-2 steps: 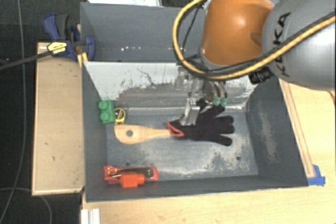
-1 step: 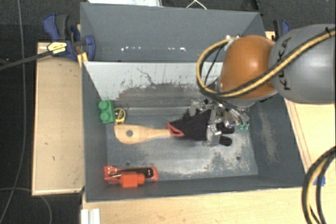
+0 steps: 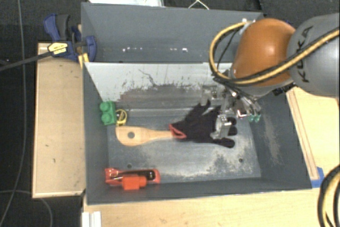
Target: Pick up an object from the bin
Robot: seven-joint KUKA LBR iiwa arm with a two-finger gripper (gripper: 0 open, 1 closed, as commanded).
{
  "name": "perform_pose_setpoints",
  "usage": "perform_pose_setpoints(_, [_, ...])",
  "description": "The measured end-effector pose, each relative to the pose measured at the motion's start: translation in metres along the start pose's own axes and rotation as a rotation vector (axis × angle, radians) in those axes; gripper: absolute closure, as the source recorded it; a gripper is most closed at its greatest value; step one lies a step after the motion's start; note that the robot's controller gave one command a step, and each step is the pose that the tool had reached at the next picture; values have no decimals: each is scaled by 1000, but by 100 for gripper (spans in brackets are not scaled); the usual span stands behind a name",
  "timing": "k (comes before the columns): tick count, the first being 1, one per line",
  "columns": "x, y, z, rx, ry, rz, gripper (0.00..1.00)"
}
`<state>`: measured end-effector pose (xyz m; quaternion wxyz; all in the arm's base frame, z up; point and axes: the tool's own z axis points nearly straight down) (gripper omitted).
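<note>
Gripper [image 3: 225,127] sits low in the right half of the grey bin [image 3: 175,165], down on the right side of a crumpled black cloth [image 3: 195,124]. Whether it is parted, closed or clamped on the cloth cannot be told. A wooden spoon [image 3: 139,136] lies left of the cloth, its handle end touching it. A green plastic block [image 3: 108,113] sits by the left wall, and an orange-and-black tool [image 3: 132,177] lies near the front left corner.

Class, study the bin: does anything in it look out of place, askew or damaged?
Nothing is spilled or broken. The oddest thing is the black cloth, crumpled under the gripper, its red-trimmed edge lying against the wooden spoon at the handle end. The bin shows pale scuffs near its back wall.
</note>
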<state>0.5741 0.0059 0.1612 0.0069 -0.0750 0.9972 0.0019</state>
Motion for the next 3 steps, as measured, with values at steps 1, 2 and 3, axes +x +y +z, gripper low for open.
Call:
perform_pose_setpoints(1, [0,-32,60,2,12,66,0])
perform_pose_setpoints(2, [10,-40,90,-1,-6,122,0])
perform_pose_setpoints(3, [3,-20,90,1,-3,239,100])
